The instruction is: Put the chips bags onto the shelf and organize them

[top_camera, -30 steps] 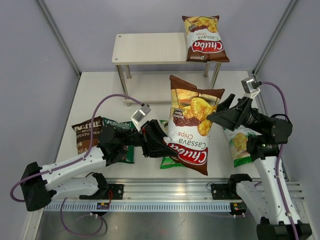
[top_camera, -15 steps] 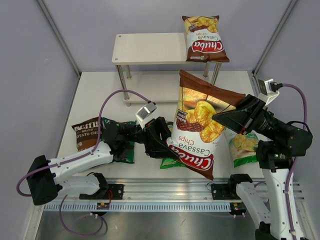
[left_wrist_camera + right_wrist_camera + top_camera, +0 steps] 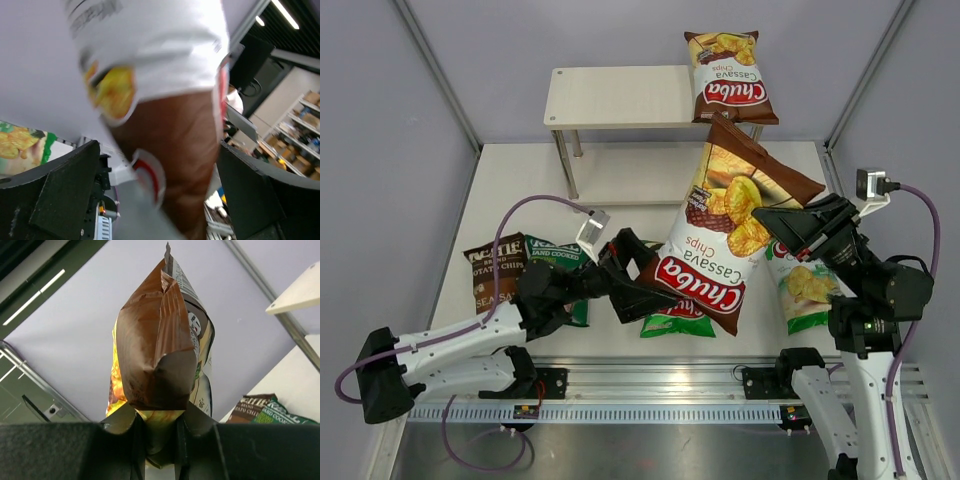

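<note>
A brown-red Chuba Cassava chips bag point(image 3: 725, 235) hangs tilted in the air in front of the shelf point(image 3: 620, 97). My right gripper point(image 3: 772, 224) is shut on its right edge; in the right wrist view the bag point(image 3: 159, 350) is pinched between the pads point(image 3: 136, 450). My left gripper point(image 3: 638, 280) stands open at the bag's lower left corner. In the left wrist view the blurred bag point(image 3: 170, 130) fills the gap between its wide-apart fingers point(image 3: 65, 192). A second brown-red Chuba bag point(image 3: 728, 80) lies on the shelf's top board at the right end.
On the table lie a dark brown Kettle bag point(image 3: 490, 270), a dark green bag point(image 3: 558, 256), a green Chuba bag point(image 3: 670, 322) partly under the lifted one, and another green Chuba bag point(image 3: 802, 288) under the right arm. Grey walls close in both sides.
The left gripper has opened and let go of the lifted bag. The right gripper has shut on it, and the bag has swung up and right toward the shelf.
</note>
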You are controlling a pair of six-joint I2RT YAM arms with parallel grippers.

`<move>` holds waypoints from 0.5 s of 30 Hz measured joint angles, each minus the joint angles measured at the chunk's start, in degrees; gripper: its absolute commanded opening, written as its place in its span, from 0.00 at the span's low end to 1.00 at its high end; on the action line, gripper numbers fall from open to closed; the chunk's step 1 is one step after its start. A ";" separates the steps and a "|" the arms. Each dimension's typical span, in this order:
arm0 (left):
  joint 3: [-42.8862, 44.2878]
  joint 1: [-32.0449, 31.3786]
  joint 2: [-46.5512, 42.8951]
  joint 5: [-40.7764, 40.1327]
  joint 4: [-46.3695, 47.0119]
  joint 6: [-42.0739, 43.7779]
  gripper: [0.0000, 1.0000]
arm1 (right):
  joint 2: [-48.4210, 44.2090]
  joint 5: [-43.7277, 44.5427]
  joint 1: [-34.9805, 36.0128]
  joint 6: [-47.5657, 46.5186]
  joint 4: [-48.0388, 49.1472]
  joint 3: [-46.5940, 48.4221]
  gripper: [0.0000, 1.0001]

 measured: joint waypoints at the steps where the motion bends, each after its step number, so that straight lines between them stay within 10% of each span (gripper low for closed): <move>1: -1.62 -0.66 -0.24 -2.49 1.55 0.28 0.99 | -0.66 1.44 0.00 -0.09 0.04 -0.15 0.17; 15: -0.09 -6.23 8.92 -15.45 18.43 4.20 0.99 | -6.58 12.07 0.00 -0.07 3.10 -5.44 0.16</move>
